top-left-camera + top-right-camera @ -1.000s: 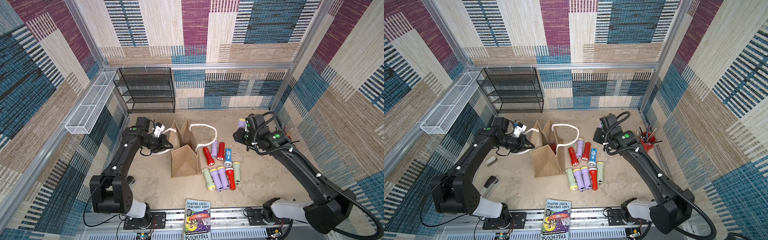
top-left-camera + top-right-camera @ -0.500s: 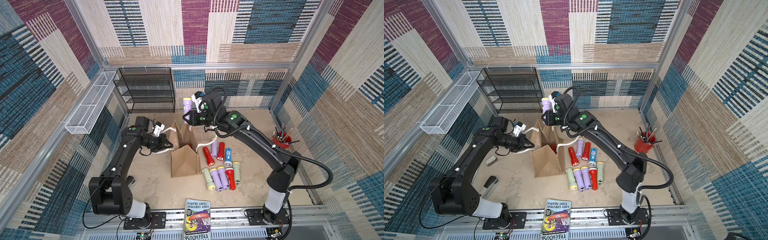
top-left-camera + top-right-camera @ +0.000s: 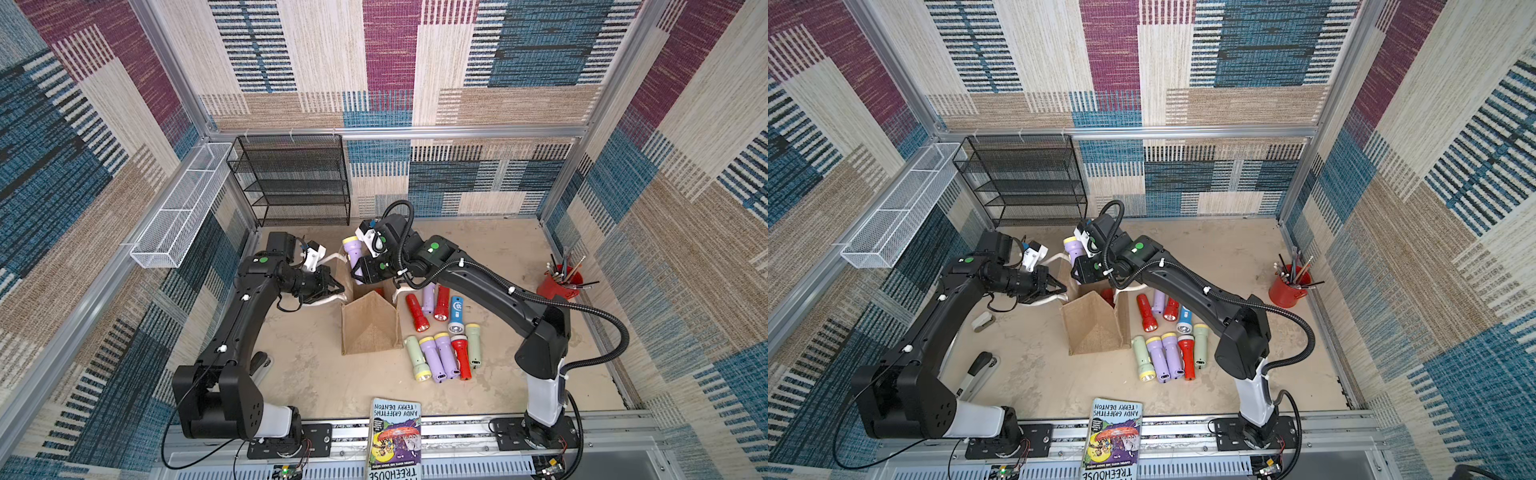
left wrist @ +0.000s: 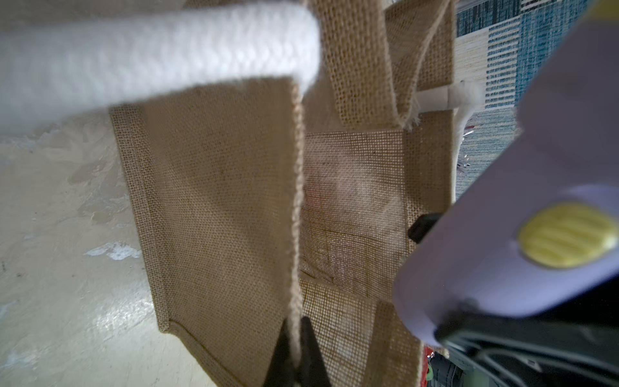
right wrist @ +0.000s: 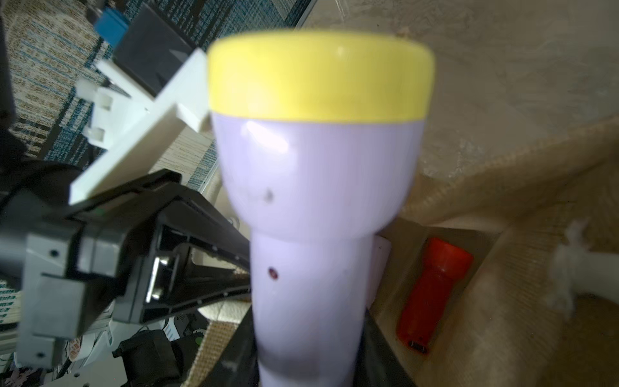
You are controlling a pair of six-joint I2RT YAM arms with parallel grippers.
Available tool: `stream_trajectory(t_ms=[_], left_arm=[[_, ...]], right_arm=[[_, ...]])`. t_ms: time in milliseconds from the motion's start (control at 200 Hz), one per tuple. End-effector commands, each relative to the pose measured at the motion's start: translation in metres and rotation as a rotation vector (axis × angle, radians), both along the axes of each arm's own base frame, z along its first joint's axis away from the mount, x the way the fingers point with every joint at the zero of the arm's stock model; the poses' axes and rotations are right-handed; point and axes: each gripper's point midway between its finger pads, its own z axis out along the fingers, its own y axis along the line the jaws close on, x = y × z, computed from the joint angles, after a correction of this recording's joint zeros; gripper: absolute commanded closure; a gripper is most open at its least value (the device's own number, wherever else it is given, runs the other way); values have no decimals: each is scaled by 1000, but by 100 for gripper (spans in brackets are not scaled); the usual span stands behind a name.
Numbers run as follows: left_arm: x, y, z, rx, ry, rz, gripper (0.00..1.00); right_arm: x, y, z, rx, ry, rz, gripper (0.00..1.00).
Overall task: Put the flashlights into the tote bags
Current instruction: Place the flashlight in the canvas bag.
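At frame centre, the right pincer (image 3: 360, 269) grips a lilac flashlight (image 3: 353, 252) above the mouth of the tote bag (image 3: 369, 328). The left pincer (image 3: 337, 287) is clamped on its rim. Other flashlights (image 3: 442, 328) lie right of it.

The tote bag (image 4: 214, 201) is coarse burlap, its rope handle (image 4: 150, 50) braided cord, the lilac flashlight (image 5: 315, 187) glossy plastic.

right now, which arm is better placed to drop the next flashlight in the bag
Right. The right gripper holds a lilac flashlight over the burlap tote bag's open mouth, while the left gripper is pinched on the bag's rim, holding it open.
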Motion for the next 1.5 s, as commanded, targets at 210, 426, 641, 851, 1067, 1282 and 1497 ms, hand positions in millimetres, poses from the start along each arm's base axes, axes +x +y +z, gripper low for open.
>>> stream_trajectory(t_ms=[210, 426, 641, 851, 1067, 1282, 1497], left_arm=[[11, -4, 18, -106, -50, 63, 100], [9, -6, 11, -125, -31, 52, 100], [14, -4, 11, -108, -41, 57, 100], [19, -3, 15, -107, -68, 54, 100], [20, -1, 11, -85, -53, 55, 100], [18, -19, 31, -233, -134, -31, 100], [14, -30, 32, -330, -132, -107, 100]], right_arm=[[-8, 3, -33, -9, 28, 49, 79], [-8, 6, -66, -70, 78, 71, 79], [-17, 7, -83, -110, 119, 125, 80], [-25, -4, -93, -175, 128, 169, 80], [-23, -14, -66, -182, 74, 137, 80], [-27, -25, -61, -209, 74, 121, 79], [-30, 0, -55, -98, 123, 168, 80]])
